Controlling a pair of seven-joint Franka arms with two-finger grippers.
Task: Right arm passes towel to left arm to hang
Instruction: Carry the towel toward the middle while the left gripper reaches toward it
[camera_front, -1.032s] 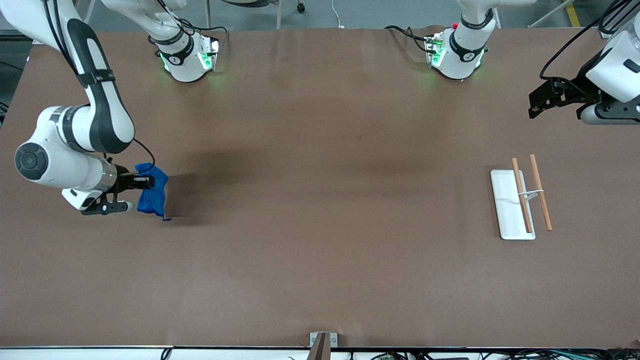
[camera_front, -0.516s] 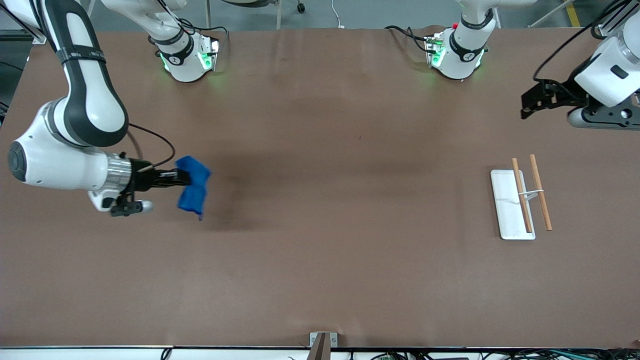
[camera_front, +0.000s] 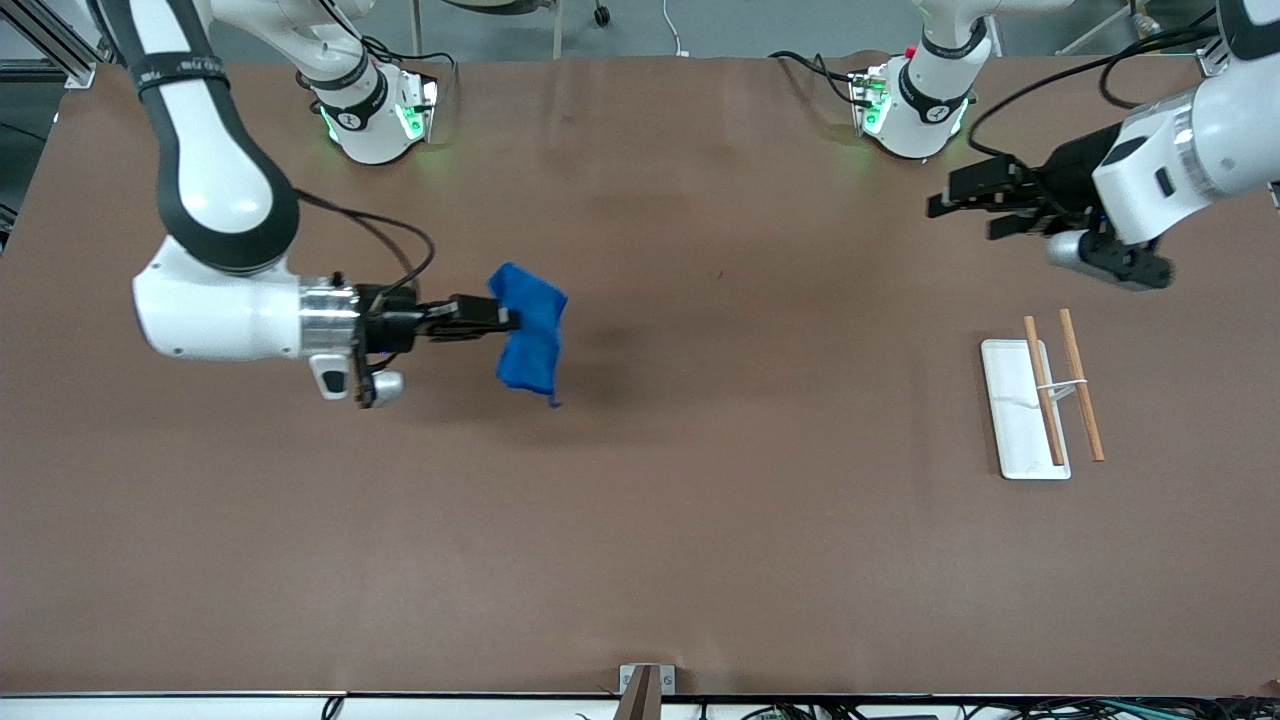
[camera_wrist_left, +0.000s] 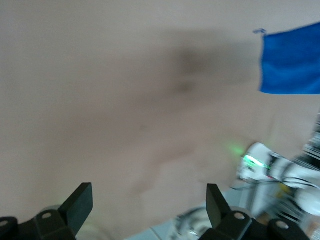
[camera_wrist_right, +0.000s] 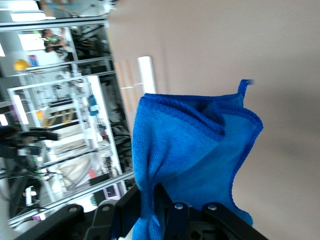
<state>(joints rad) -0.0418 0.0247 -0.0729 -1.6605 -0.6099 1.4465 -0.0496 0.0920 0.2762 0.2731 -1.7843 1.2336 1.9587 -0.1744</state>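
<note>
"While the towel (camera_front: 529, 330) hangs in the air in the front view, who has it?"

"The right gripper (camera_front: 505, 319) does. Its fingers are pinched tight on one bunched edge, so the rest of the blue cloth droops down freely over the middle of the brown table (camera_front: 640, 520). Holding it by one edge probably leaves plenty of loose cloth for the other arm to grab."

"Where is the other arm?"

"The left gripper (camera_front: 945, 197) is up in the air over the table near its own base, pointing toward the towel. Its fingers are apart and hold nothing. The two grippers are well apart. The white tray (camera_front: 1008, 410) with the two wooden rods (camera_front: 1062, 386) sits toward the left arm's end of the table, likely the place for hanging."

"What does the left wrist view show?"

"The two black fingers (camera_wrist_left: 78, 206) stand wide apart, with bare table between them. The blue towel (camera_wrist_left: 291, 60) shows farther off, so the gripper looks ready to take it."

"And the right wrist view?"

"The towel (camera_wrist_right: 192, 150) fills the lower middle of the picture, clamped between the right gripper's fingers (camera_wrist_right: 175, 212). A small loop (camera_wrist_right: 243, 86) sticks out at one corner."
</note>
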